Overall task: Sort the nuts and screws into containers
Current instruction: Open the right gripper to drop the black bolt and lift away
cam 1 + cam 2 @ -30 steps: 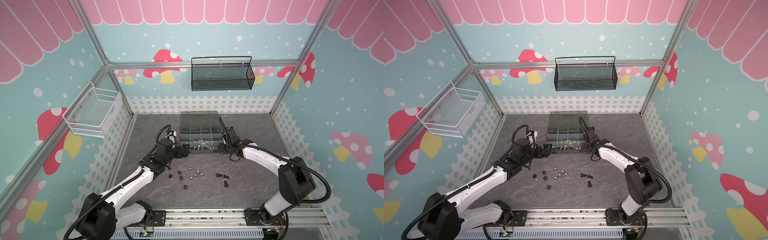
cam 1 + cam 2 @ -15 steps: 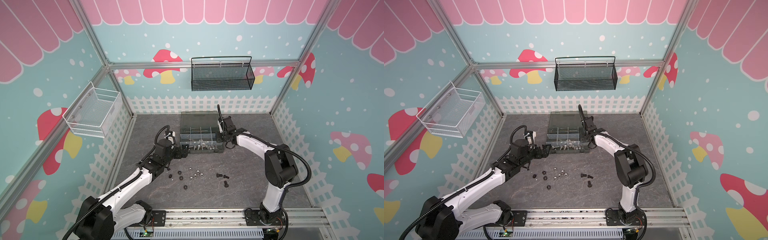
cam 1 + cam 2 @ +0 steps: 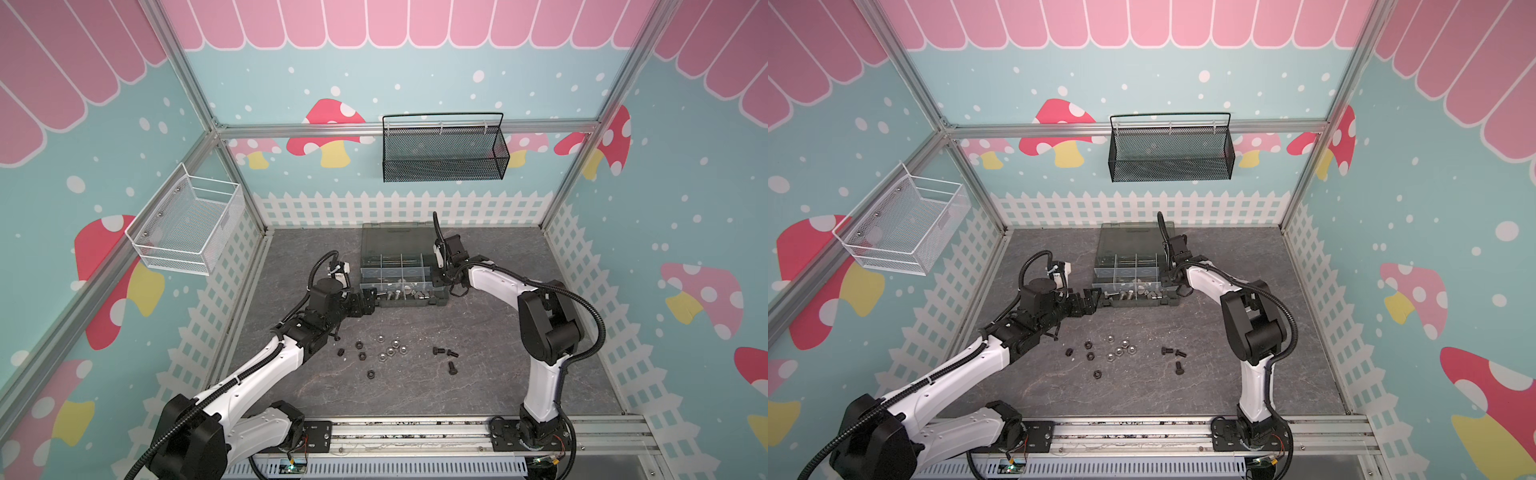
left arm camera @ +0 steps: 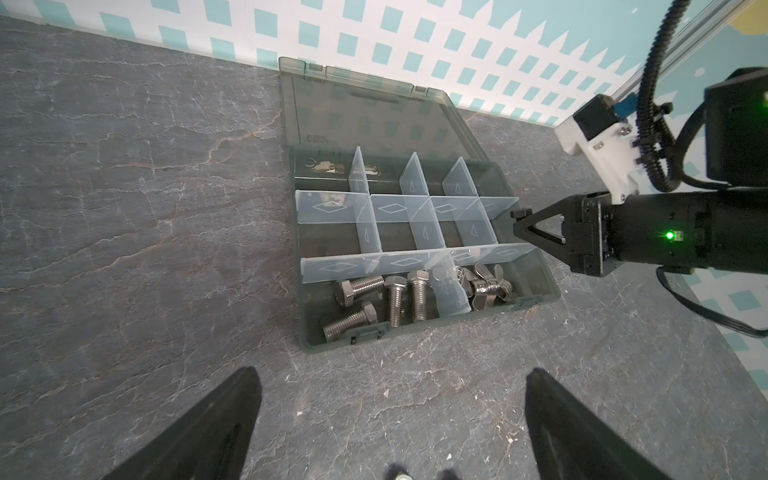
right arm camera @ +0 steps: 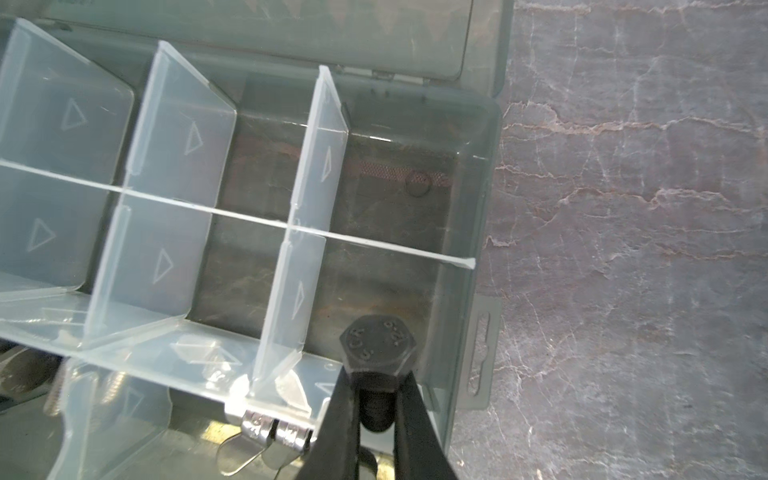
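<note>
The dark grey organiser case (image 3: 444,300) (image 3: 1177,300) lies open at the back middle, its containers split by clear dividers. Silver screws (image 4: 386,297) fill its front-left compartment and silver wing nuts (image 4: 484,289) the one beside it. My right gripper (image 5: 377,399) (image 3: 436,277) is shut on a black screw (image 5: 377,353), head out, over an empty compartment at the case's right end. My left gripper (image 4: 392,372) (image 3: 370,305) stands open and empty at the case's front-left corner. Loose silver nuts (image 3: 390,348), black nuts (image 3: 360,351) and black screws (image 3: 444,353) lie on the table in front.
A black mesh basket (image 3: 442,151) hangs on the back wall and a white wire basket (image 3: 187,226) on the left wall. White fence panels ring the grey table. The arms' mounting rail (image 3: 415,432) runs along the front edge.
My right arm folded its elbow up and in, carrying the black screw from the case's front-right corner to over its right end. The left arm has barely shifted.
</note>
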Controlling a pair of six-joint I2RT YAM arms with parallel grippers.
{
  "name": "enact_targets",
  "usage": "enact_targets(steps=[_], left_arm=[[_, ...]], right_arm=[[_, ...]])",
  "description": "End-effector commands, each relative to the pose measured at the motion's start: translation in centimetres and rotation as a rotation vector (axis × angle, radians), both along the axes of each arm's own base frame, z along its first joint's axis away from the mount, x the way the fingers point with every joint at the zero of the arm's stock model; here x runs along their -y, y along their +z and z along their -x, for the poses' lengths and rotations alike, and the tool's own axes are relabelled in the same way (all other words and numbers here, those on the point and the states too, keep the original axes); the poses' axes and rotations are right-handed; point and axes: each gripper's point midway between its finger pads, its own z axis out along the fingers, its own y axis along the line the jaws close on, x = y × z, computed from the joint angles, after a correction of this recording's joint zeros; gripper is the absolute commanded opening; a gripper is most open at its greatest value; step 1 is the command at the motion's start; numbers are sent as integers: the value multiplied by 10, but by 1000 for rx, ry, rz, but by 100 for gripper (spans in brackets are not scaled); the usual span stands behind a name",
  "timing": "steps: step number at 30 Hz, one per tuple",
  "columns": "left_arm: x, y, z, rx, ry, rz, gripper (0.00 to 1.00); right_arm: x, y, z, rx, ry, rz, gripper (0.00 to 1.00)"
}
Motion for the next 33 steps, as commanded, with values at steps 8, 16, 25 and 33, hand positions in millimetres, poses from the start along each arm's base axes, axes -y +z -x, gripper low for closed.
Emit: enact_targets(steps=[8, 16, 25, 33], left_arm=[[-7, -8, 2, -23, 30, -9, 100], [-7, -4, 2, -15, 28, -2, 100], [-6, 0, 0, -4, 31, 6, 100], [-3, -4, -4, -15, 31, 11, 100]], right_arm=[[-1, 4, -11, 8, 16, -3, 28], [0, 29, -2, 37, 29, -22, 36], [18, 44, 66, 18, 36, -41, 37], [37, 23, 151, -87, 24, 31, 44]])
